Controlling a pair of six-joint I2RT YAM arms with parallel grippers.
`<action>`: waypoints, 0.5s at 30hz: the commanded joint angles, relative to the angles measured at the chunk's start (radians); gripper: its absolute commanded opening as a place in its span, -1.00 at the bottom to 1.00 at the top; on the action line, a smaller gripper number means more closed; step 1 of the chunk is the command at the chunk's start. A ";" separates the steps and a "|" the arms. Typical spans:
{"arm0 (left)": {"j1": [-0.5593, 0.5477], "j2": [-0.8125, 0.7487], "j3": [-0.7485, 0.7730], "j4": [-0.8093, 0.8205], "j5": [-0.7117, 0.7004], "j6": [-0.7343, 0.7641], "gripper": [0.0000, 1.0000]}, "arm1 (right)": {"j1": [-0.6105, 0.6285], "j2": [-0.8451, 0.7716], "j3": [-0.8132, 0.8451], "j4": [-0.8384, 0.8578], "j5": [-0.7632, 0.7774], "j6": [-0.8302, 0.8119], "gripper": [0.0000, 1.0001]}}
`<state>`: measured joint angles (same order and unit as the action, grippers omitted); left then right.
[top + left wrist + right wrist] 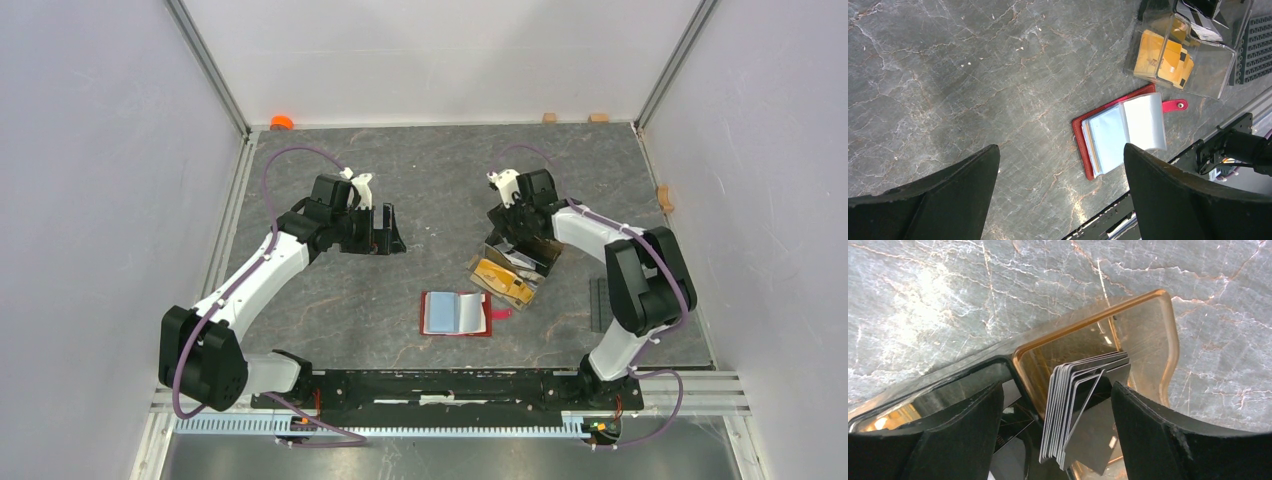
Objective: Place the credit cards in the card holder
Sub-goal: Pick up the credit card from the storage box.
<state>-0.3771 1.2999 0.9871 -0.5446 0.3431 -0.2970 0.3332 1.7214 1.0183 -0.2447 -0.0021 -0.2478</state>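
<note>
The red card holder (457, 313) lies open near the front middle of the table, its clear sleeves (1120, 132) showing light blue. A clear box (527, 291) just behind it on the right holds orange credit cards (1165, 57) lying flat. It also holds a stack of dark credit cards (1083, 405) standing on edge. My right gripper (1057, 385) hangs open over that stack, one finger on each side, and the outermost dark card leans toward the right finger (1148, 425). My left gripper (385, 238) is open and empty above bare table, left of the holder.
A dark studded plate (598, 303) lies right of the box. Small tan blocks (549, 117) sit along the back edge and one (665, 195) sits at the right wall. An orange object (282, 122) rests in the back left corner. Enclosure walls ring the table.
</note>
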 commanded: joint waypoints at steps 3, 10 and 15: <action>0.003 -0.006 -0.001 0.008 0.025 0.036 1.00 | 0.003 -0.084 -0.055 -0.102 -0.130 0.046 0.59; 0.003 -0.006 -0.001 0.008 0.025 0.037 1.00 | 0.004 -0.123 -0.025 -0.170 -0.158 0.057 0.50; 0.003 -0.006 -0.001 0.008 0.024 0.036 1.00 | 0.005 -0.141 -0.023 -0.182 -0.202 0.049 0.40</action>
<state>-0.3771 1.2999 0.9867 -0.5446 0.3466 -0.2970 0.3294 1.6131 0.9817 -0.3553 -0.0971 -0.2214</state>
